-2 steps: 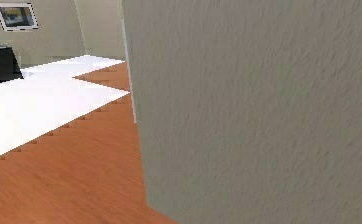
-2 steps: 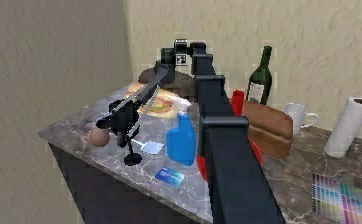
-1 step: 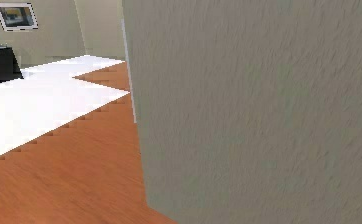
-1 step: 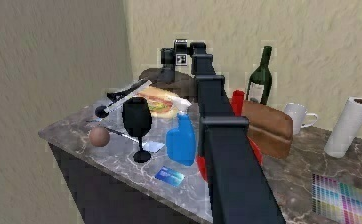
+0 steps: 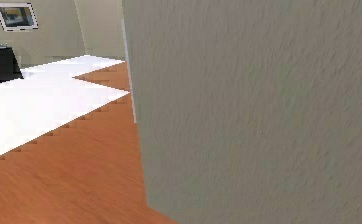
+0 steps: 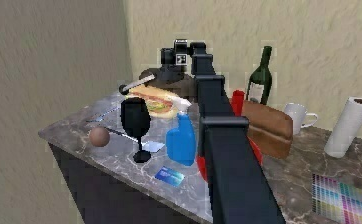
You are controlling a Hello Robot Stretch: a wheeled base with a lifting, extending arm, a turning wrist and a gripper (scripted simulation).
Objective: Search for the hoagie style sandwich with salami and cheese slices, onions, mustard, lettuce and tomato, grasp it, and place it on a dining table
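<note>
In the arm side view, the sandwich (image 6: 159, 101) is seen lying on a stone counter (image 6: 74, 127), near its far corner where two walls meet. The arm (image 6: 221, 140) is stretched over the counter, and the gripper (image 6: 152, 80) is seen at the sandwich. How its jaws stand cannot be told, nor whether anything is held. A black goblet (image 6: 136, 125) and a blue bottle (image 6: 182, 140) are set toward the front edge, with a small card (image 6: 169, 176) at that edge. A brown ball (image 6: 98, 137) is found by the left corner. Along the back edge stand a wine bottle (image 6: 261, 72), a loaf (image 6: 271, 128), a mug (image 6: 297, 115) and a paper roll (image 6: 347, 125). In the forward view, a pale wall (image 5: 249, 110) is met close up, with wooden floor (image 5: 79, 175) beside it.
</note>
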